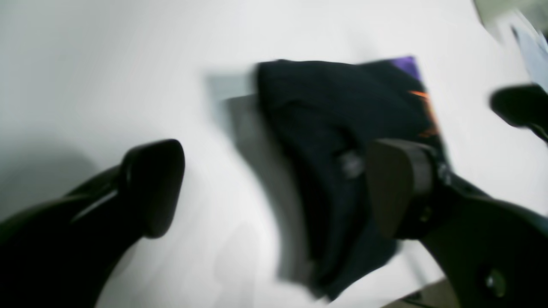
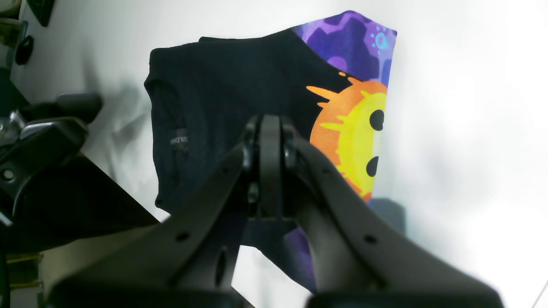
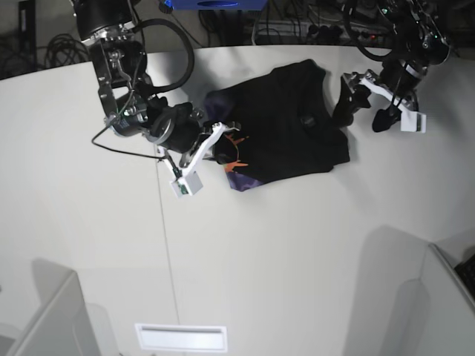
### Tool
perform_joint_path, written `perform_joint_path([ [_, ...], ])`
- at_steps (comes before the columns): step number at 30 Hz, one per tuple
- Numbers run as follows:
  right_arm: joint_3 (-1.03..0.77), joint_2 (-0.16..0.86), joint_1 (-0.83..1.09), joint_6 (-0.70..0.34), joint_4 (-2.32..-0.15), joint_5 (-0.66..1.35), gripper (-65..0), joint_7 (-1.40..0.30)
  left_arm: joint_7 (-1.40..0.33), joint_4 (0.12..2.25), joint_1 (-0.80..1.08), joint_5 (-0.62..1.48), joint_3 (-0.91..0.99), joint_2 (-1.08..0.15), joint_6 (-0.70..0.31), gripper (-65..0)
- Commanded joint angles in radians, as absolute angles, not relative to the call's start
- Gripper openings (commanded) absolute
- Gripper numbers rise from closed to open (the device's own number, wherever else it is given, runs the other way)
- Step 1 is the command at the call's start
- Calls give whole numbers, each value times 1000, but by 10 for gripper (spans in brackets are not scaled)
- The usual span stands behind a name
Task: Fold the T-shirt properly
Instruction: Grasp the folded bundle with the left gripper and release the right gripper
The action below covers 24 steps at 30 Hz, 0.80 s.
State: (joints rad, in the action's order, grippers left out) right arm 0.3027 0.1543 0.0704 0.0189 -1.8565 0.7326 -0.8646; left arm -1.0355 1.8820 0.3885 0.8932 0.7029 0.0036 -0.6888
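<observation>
The black T-shirt (image 3: 297,141) lies folded into a rough rectangle on the white table, plain side up. Its orange-yellow sun face on purple (image 2: 364,128) shows along one edge. My right gripper (image 2: 269,124) is shut, its tips over that printed edge; no cloth shows between them. In the base view it (image 3: 220,148) is at the shirt's left edge. My left gripper (image 1: 274,188) is open and empty. One of its fingers (image 1: 398,192) is over the shirt (image 1: 334,119) and the other is over bare table. In the base view it (image 3: 364,110) is just off the shirt's right edge.
The white table (image 3: 297,245) has a seam (image 3: 167,245) running toward the front and a slot (image 3: 180,337) near the front edge. Cables and a blue box (image 3: 215,4) lie behind the table. Grey panels stand at both front corners.
</observation>
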Motion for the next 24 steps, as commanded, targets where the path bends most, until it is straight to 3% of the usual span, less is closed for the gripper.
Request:
perform_joint_path([
  [1,302,157,56,12,-1876,746,-650,-848,-1017,1894,392,915,682,1,-698,0],
  [15,280,180,101,12,-1902,746,-650,-840,-1017,1676,318,911,591,1,-665,0],
  [24,189,179,134,12,-1902,746,-650,-840,-1018,1618,257,745,575,2,-665,0],
])
